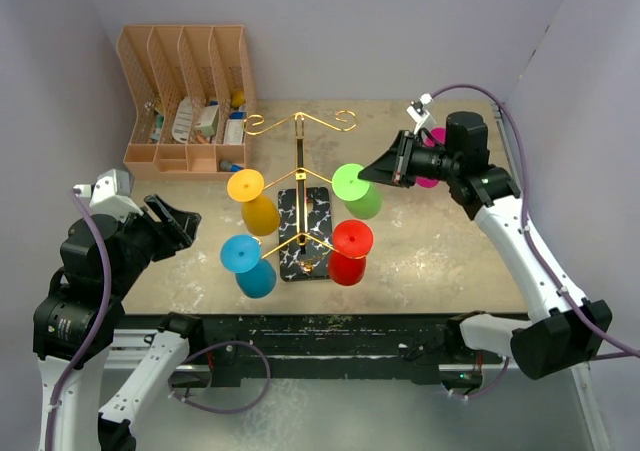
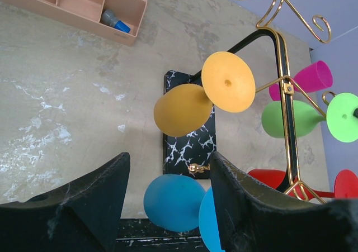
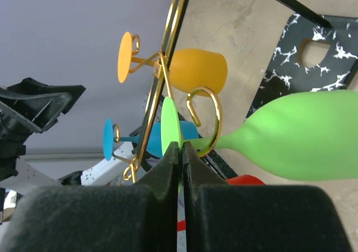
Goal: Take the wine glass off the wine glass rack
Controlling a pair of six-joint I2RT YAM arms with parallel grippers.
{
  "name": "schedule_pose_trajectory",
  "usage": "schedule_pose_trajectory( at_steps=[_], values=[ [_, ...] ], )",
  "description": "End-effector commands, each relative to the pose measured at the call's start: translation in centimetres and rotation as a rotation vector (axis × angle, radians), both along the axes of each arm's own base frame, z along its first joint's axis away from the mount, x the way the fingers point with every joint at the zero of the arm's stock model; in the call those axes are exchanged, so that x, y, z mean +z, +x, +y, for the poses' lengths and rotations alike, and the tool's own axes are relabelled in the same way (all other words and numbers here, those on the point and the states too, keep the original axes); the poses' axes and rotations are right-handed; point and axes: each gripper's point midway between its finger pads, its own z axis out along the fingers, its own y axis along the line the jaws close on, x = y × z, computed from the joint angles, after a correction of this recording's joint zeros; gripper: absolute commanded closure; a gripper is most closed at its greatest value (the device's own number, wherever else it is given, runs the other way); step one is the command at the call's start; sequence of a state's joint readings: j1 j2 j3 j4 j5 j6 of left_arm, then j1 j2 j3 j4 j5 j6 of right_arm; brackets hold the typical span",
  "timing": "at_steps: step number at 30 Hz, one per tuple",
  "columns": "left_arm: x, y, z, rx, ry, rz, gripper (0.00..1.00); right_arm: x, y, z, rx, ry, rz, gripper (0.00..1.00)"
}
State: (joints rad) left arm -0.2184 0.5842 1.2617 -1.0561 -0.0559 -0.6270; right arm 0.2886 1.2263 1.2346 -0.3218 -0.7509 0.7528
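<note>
The wine glass rack [image 1: 300,156] is a gold wire stand on a black marble base [image 1: 318,203] at mid-table. Upside down on its hooks hang a green wine glass [image 1: 357,193], a yellow one [image 1: 256,205], a blue one [image 1: 249,267] and a red one [image 1: 350,254]. My right gripper [image 3: 182,147] is shut on the rim of the green glass's foot [image 3: 169,123]. That glass's stem sits in a curled hook [image 3: 210,118]. My left gripper [image 2: 168,207] stands open left of the rack, holding nothing, with the blue glass [image 2: 173,201] seen beyond its fingers.
A peach slotted organiser [image 1: 185,96] with small items stands at the back left. A magenta glass [image 1: 436,137] shows behind my right wrist. Walls close in on three sides. The table's near edge runs just in front of the rack.
</note>
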Motion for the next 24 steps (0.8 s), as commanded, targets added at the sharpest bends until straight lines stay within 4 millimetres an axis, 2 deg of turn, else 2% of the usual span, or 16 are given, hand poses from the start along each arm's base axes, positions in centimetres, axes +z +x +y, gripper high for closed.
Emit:
schedule_pose_trajectory(
  at_steps=[1, 18, 24],
  values=[
    [1.3, 0.6, -0.4, -0.006, -0.025, -0.042, 0.38, 3.5, 0.1, 0.8, 0.05, 0.082, -0.103, 1.0],
    [2.0, 0.6, -0.5, -0.012, -0.034, -0.061, 0.36, 5.9, 3.4, 2.3, 0.079, 0.15, -0.166, 1.0],
    [3.1, 0.9, -1.6, -0.061, -0.069, -0.104, 0.23, 6.9, 5.7, 2.5, 0.042, 0.148, -0.228, 1.0]
  ],
)
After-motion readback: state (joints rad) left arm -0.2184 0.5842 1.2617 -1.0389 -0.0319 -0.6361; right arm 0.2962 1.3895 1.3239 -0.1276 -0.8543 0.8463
